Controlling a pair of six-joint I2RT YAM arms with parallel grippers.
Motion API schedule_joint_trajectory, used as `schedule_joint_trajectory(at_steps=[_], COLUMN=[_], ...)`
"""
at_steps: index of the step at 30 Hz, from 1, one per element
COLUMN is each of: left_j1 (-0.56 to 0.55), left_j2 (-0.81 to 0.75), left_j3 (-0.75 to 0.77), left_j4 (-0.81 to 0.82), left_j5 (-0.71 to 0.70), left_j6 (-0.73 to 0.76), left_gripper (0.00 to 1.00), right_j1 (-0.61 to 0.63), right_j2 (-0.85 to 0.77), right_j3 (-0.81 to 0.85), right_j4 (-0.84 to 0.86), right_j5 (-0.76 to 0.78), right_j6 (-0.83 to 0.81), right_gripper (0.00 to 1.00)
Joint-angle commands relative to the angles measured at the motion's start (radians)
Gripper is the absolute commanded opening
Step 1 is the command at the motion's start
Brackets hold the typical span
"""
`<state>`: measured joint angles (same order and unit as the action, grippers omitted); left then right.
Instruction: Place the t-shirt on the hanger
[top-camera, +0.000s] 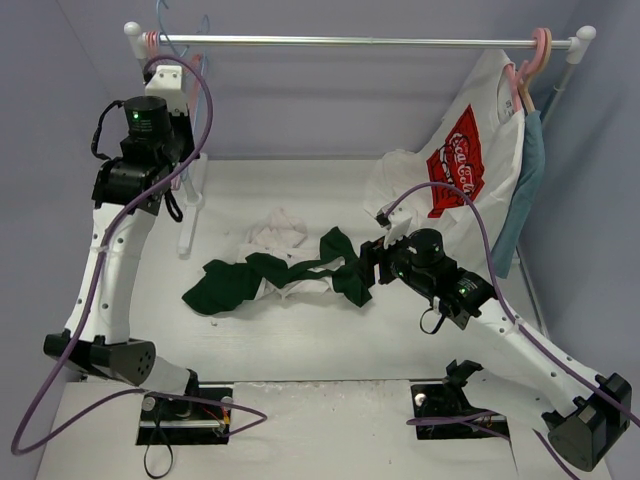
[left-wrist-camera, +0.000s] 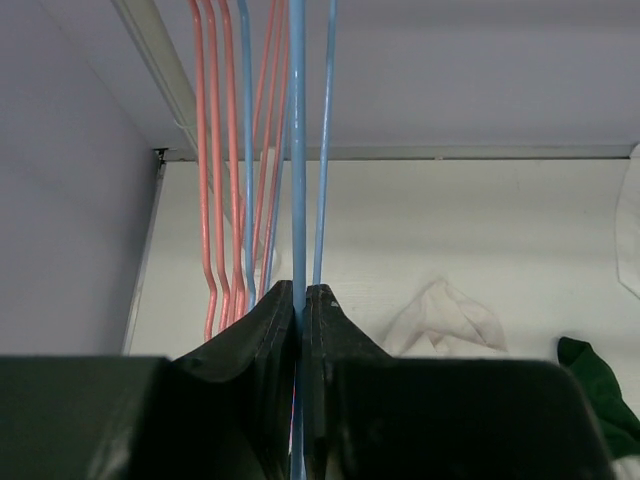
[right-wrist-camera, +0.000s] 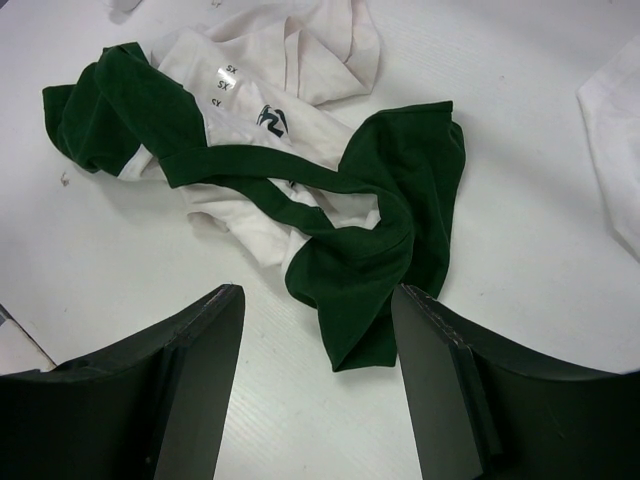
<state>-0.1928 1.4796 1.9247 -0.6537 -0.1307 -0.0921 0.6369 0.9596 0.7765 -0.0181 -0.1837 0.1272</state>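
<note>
t-shirt (right-wrist-camera: 395, 220): dark green, crumpled mid-table (top-camera: 300, 350), tangled with white cloth (right-wrist-camera: 310, 50) | hanger (left-wrist-camera: 297, 150): light-blue wire, beside pink hangers (left-wrist-camera: 210, 150) at rail (top-camera: 350, 41) left end | left gripper (left-wrist-camera: 300, 300): clamped on hanger wire | right gripper (right-wrist-camera: 315, 300): jaws spread, hovering over t-shirt's right end

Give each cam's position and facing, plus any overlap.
Top external: above and behind the bases, looking down across the table to the rail; both arms show.
Left wrist: up near the rail, looking along the left gripper, shut on the blue hanger; pink hangers alongside, table beyond.
Right wrist: over the table, looking down past the open right gripper at the green t-shirt.
Shared: the green t-shirt appears in all three views.
</note>
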Motion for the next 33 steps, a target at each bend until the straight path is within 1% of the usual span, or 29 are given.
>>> schedule_joint_trajectory(at_steps=[1, 8, 11, 13, 14, 19, 20, 21, 23, 24, 26, 29, 33], left_j1=[-0.019, -0.043, -0.050, -0.051, -0.051, -0.054, -0.056, -0.059, -0.066, -0.071, -0.082, -0.100, -0.123], left_j2=[-0.085, -0.240, -0.304, -0.355, -0.372, -0.482, -0.498, -0.511, -0.554, -0.567, -0.600, -0.637, -0.654], left_j3=[-0.044, -0.187, -0.246, -0.285, -0.332, -0.463, -0.486, -0.534, -0.585, -0.628, -0.664, -0.737, -0.803], left_j4=[0.046, 0.022, -0.027, -0.043, -0.055, -0.092, -0.098, -0.101, -0.110, -0.115, -0.129, -0.124, -0.113], left_j5=[0.036, 0.049, 0.080, 0.123, 0.131, 0.270, 0.328, 0.357, 0.411, 0.414, 0.425, 0.445, 0.454], left_j6=[-0.021, -0.060, -0.096, -0.110, -0.119, -0.147, -0.155, -0.158, -0.155, -0.150, -0.146, -0.158, -0.170], left_gripper=[0.00, 0.00, 0.00, 0.00, 0.00, 0.00, 0.00, 0.00, 0.00, 0.00, 0.00, 0.00, 0.00], right_j1=[0.009, 0.009, 0.012, 0.014, 0.015, 0.044, 0.058, 0.063, 0.067, 0.066, 0.064, 0.064, 0.064], right_j2=[-0.010, 0.022, 0.042, 0.059, 0.065, 0.135, 0.146, 0.157, 0.189, 0.203, 0.244, 0.310, 0.408], right_j3=[0.010, 0.009, 0.006, 0.007, 0.010, 0.010, 0.004, 0.001, -0.002, 0.000, 0.012, 0.046, 0.078], right_j4=[0.076, 0.084, 0.083, 0.078, 0.075, 0.066, 0.072, 0.078, 0.096, 0.098, 0.101, 0.093, 0.101], right_j5=[0.013, 0.038, 0.072, 0.092, 0.101, 0.209, 0.222, 0.233, 0.257, 0.265, 0.280, 0.293, 0.279], right_j6=[0.005, 0.022, 0.048, 0.063, 0.083, 0.155, 0.167, 0.189, 0.212, 0.232, 0.250, 0.290, 0.328], right_gripper=[0.61, 0.61, 0.60, 0.59, 0.58, 0.48, 0.47, 0.45, 0.43, 0.42, 0.42, 0.50, 0.51])
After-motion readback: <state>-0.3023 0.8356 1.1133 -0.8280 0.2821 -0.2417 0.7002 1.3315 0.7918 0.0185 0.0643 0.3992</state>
